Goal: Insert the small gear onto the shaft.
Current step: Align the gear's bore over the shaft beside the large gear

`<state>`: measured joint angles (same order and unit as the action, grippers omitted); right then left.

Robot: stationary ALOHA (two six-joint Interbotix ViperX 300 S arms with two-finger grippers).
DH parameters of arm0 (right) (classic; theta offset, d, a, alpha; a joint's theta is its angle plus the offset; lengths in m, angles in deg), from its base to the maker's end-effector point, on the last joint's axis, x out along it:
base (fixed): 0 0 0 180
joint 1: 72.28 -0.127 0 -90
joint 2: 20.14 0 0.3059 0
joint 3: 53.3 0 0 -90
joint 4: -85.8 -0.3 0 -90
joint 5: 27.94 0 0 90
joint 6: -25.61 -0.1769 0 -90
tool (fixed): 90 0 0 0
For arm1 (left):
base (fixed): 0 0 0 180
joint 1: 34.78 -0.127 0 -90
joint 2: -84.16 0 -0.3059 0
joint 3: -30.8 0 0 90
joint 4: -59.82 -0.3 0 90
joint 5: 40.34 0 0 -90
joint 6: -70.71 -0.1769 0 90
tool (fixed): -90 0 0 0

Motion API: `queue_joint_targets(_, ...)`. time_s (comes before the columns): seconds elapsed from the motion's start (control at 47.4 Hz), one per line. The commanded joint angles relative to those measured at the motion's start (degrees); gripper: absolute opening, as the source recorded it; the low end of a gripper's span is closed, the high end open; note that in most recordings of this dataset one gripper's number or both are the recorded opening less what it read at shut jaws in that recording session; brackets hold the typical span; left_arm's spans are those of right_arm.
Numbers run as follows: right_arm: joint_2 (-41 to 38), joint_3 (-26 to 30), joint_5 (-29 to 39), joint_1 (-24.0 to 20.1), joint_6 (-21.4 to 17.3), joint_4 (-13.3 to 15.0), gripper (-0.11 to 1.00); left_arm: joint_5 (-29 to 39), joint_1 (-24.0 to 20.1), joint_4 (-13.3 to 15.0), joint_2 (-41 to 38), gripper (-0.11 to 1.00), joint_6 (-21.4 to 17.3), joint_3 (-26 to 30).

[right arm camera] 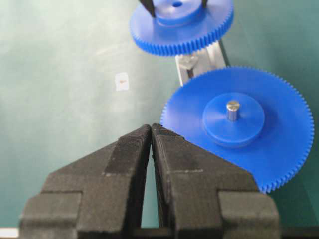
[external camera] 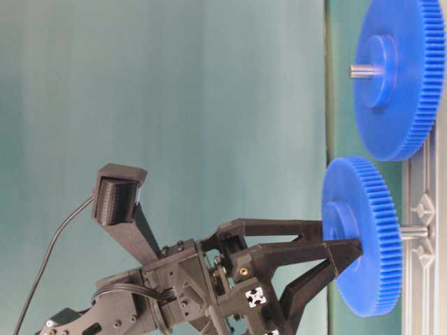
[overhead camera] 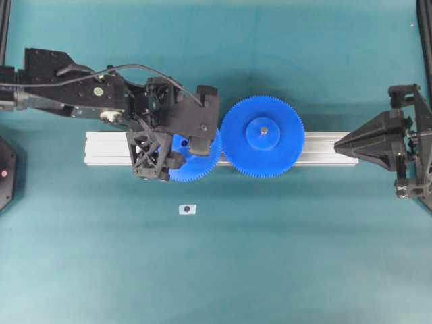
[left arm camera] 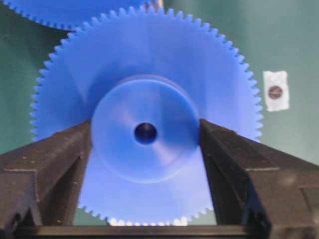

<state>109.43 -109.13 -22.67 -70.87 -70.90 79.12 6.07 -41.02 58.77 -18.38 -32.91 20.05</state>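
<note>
The left gripper (left arm camera: 145,144) has its two dark fingers (left arm camera: 55,159) spread fairly wide and pressed against opposite sides of the raised hub of the small gear (left arm camera: 144,89), holding it by that hub. The left wrist view is soft in focus, and the fingers cover the lower flanks of the gear; its dark centre hole looks empty there. From table level the small gear sits on the shaft (external camera: 413,231), a short grey pin showing only between the gear's underside and the aluminium rail (external camera: 422,209); the bracket base can be made out. Overhead, the left gripper's body hides most of the small gear, leaving a blue crescent beside the larger gear (overhead camera: 262,137), their teeth not meshed. A small white tag (overhead camera: 187,209) lies on the green table (overhead camera: 304,256) apart from the rail. The right gripper (right arm camera: 151,130) holds nothing, fingertips pressed together, near the rail's end.
</note>
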Motion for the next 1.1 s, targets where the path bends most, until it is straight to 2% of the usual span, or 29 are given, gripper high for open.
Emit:
queue_joint_targets(0.0, -0.18, 0.53, -0.26, -0.09, -0.7, 0.09, 0.15, -0.88, -0.26, -0.18, 0.18, 0.71, 0.0, 0.62)
queue_joint_targets(0.59, -0.09, 0.35, -0.26, -0.09, -0.7, 0.09, 0.15, -1.23, -0.18, -0.18, -2.11, 0.71, -0.09, 5.01)
queue_joint_targets(1.075, -0.09, 0.26, -0.26, -0.09, -0.7, 0.0, 0.15, -0.88, -0.18, -0.18, -2.02, 0.71, 0.44, 5.19)
